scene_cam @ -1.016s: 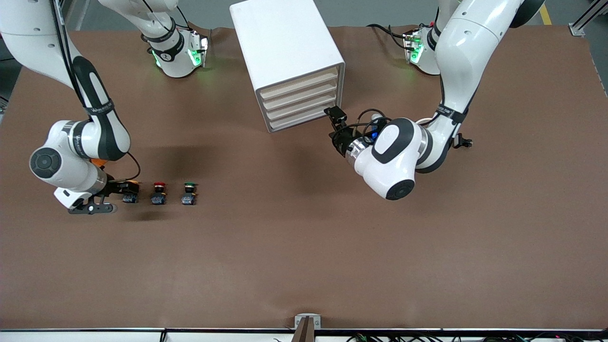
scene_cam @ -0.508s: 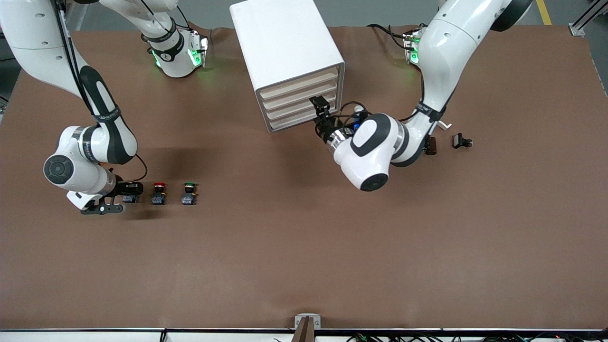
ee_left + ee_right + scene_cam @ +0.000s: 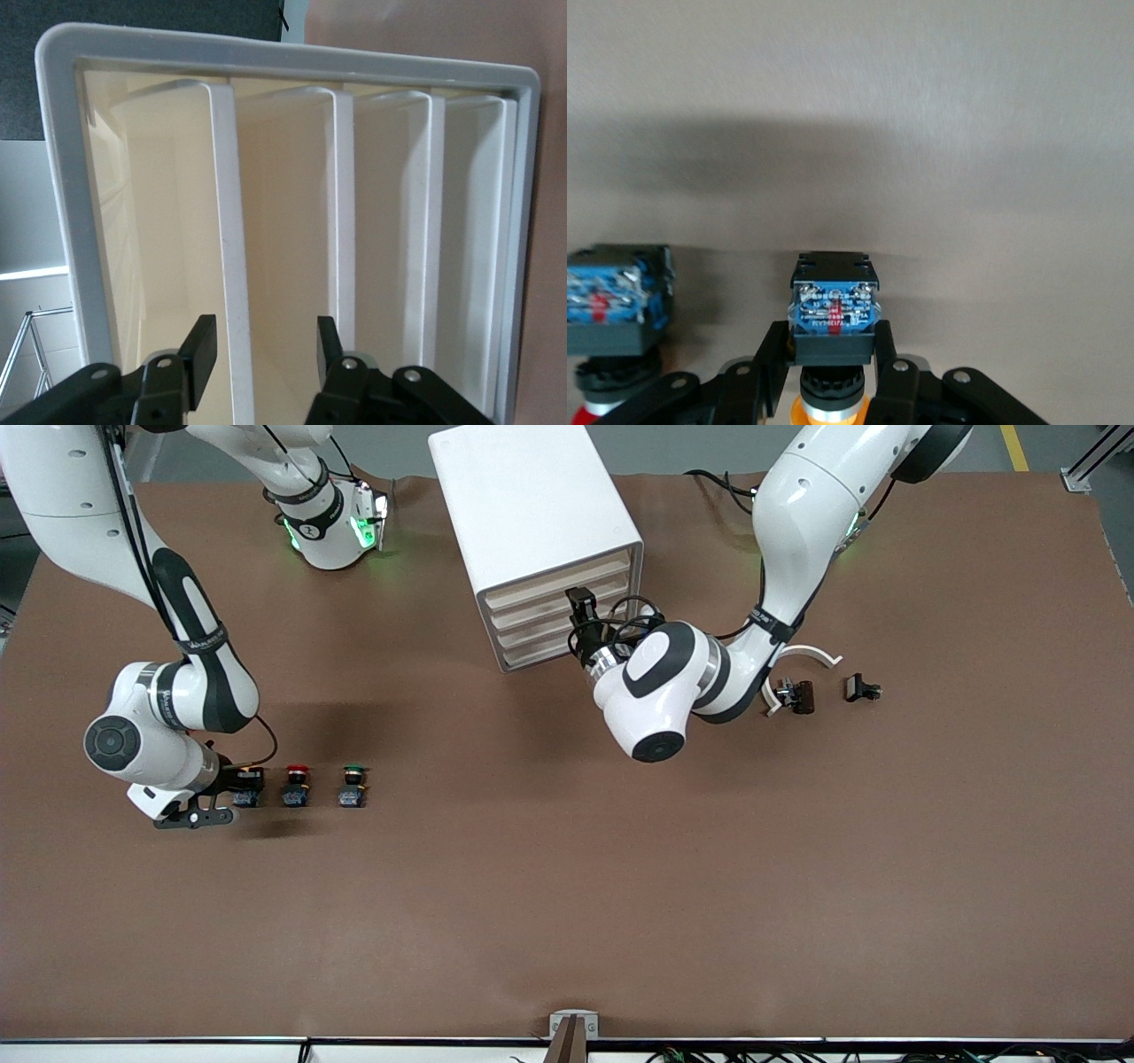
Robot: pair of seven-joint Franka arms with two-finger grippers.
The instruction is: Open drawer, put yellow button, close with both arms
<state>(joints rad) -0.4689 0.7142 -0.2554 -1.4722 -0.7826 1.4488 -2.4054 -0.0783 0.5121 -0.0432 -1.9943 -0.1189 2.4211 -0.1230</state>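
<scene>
The yellow button (image 3: 248, 793) stands on the table, first in a row of three, toward the right arm's end. My right gripper (image 3: 237, 789) is low over the table, shut on its dark body. In the right wrist view both fingers of the right gripper (image 3: 831, 354) press the body of the button (image 3: 833, 310), with the yellow cap between them. My left gripper (image 3: 580, 605) is at the front of the white cabinet (image 3: 532, 505). It is open (image 3: 263, 347) and straddles the front strip of the closed drawer (image 3: 226, 266) nearest the cabinet's top (image 3: 532, 593).
A red-capped button (image 3: 297, 784) and a green-capped button (image 3: 353, 786) stand beside the yellow one. Small black parts (image 3: 797, 695) (image 3: 861, 688) and a white curved piece (image 3: 802, 654) lie toward the left arm's end.
My left arm has swung in from its end of the table, bringing its gripper up to the drawer fronts. My right gripper has edged onto the yellow button.
</scene>
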